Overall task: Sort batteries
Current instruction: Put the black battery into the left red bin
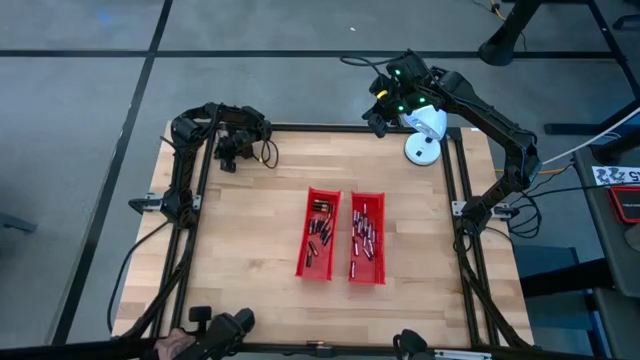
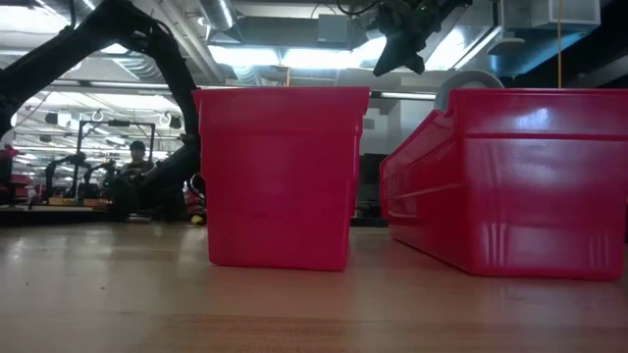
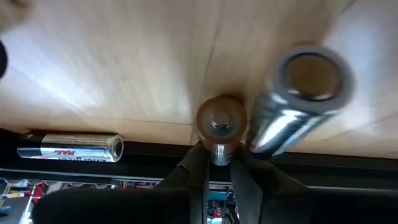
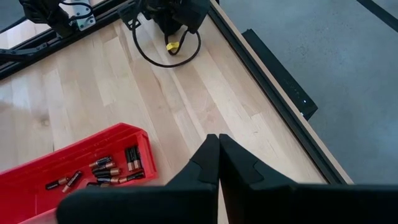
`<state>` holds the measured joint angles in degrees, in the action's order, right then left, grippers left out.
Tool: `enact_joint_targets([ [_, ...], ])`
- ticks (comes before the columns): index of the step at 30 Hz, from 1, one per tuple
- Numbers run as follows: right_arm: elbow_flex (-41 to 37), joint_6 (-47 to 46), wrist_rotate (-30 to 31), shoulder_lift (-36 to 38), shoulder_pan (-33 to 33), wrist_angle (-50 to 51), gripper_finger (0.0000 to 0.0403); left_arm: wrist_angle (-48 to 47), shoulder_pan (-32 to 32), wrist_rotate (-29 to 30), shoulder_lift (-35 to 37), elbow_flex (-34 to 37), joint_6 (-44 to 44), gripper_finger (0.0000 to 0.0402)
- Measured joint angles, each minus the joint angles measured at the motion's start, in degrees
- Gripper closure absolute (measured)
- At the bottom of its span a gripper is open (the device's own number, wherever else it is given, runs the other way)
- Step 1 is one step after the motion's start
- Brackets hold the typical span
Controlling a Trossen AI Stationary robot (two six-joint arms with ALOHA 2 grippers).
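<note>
- Nearest the lens in the left wrist view, the left gripper (image 3: pixel 221 163) stands with its fingers closed on the body of a copper-topped battery (image 3: pixel 220 121) at centre frame; I judge this a full grasp rather than a light nip; a larger silver cell (image 3: pixel 298 93) leans just beside it at the right, and a labelled cell (image 3: pixel 71 147) lies on its side at lower left
- In the high view that same gripper (image 1: pixel 232 150) sits at the upper left of the table (image 1: pixel 240 240), near the back edge
- The two red bins (image 1: pixel 347 236) lie side by side at centre frame, well apart from the left gripper; most batteries (image 1: pixel 364 235) already rest inside them, dark and copper ones in the left bin (image 4: pixel 112 171)
- The right gripper (image 4: pixel 217 152) hangs raised near the upper right of the high view (image 1: pixel 380 118), fingers closed together on nothing, beside a white round object (image 1: pixel 423 148)
- To do the step well, the hold probably wants to stay on the cell's body while lifting; a grip on the tip alone may let it swing or slip
- Lift straight, so the leaning silver cell is not knocked over
- Carry to the bin holding matching cells; release low
</note>
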<state>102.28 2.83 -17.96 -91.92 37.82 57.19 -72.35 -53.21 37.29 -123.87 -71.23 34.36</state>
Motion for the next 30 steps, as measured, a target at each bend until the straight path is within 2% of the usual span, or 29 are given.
enact_joint_targets([
  [9, 0.0, 0.6, 0.1, 0.0, 0.0, 0.0, 0.0397, -1.4, 0.5, -0.2, -0.1, -2.2, -4.3, 0.0364],
  [23, 0.0, 1.6, -0.1, 0.0, 0.0, 0.0, 0.0397, -1.9, 4.2, -9.8, 6.4, -7.9, -6.5, 0.0364],
  [27, 0.0, 1.9, -0.2, 0.0, 0.0, 0.0, 0.0397, -2.0, 5.3, -15.2, 9.1, -8.3, -6.6, 0.0363],
  [30, 0.0, 1.9, -0.2, 0.0, 0.0, 0.0, 0.0397, -2.2, 6.4, -23.1, 10.9, -8.3, -6.7, 0.0366],
])
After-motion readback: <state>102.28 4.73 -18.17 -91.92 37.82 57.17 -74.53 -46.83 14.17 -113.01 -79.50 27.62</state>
